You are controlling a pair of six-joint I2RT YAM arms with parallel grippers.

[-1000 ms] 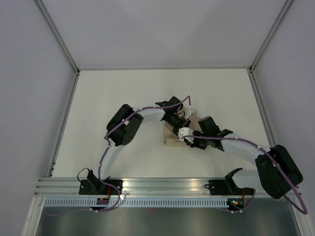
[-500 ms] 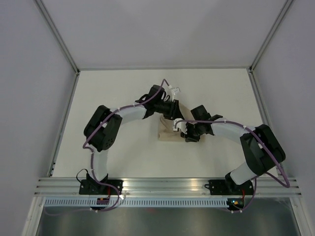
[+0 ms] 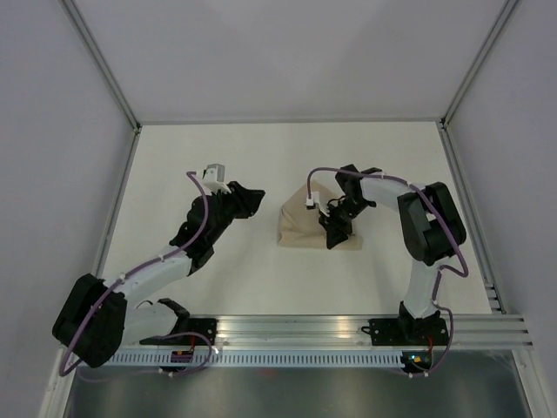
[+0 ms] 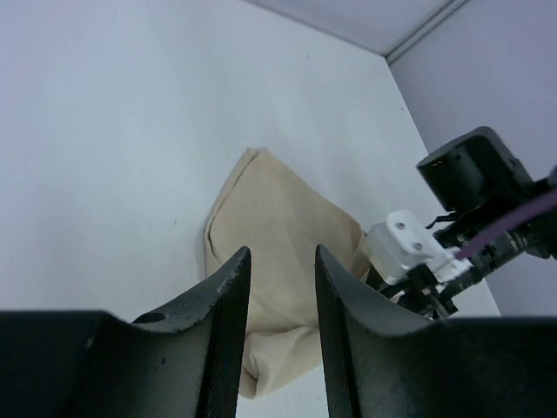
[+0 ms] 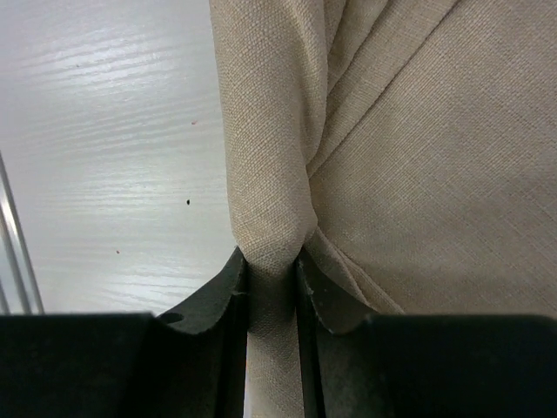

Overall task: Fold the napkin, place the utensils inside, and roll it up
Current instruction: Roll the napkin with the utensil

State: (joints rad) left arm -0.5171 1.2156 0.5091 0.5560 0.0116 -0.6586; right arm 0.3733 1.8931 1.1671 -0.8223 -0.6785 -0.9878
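- top external view: the napkin [image 3: 305,228] is lying as a mostly flat, partly folded tan cloth on the table [image 3: 200,157], slightly right of centre and roughly mid-depth.
- the right gripper [image 3: 334,232] is sitting over the napkin's right part. the right wrist view is showing its fingers [image 5: 228,287] pinching a raised ridge of cloth, jaws nearly closed on it. judging this as a grip for dragging or turning a layer over.
- the left gripper [image 3: 250,198] is hovering left of the napkin, apart from it. the left wrist view is showing its jaws parted by a modest gap with nothing between them, the cloth lying beyond.
- judgement: the left arm is either standing clear so the right can work the fold alone, or lining up on the napkin's left edge; cannot tell which.
- no utensils are showing in any view. the folding step is looking unfinished, since the cloth is creased and uneven.
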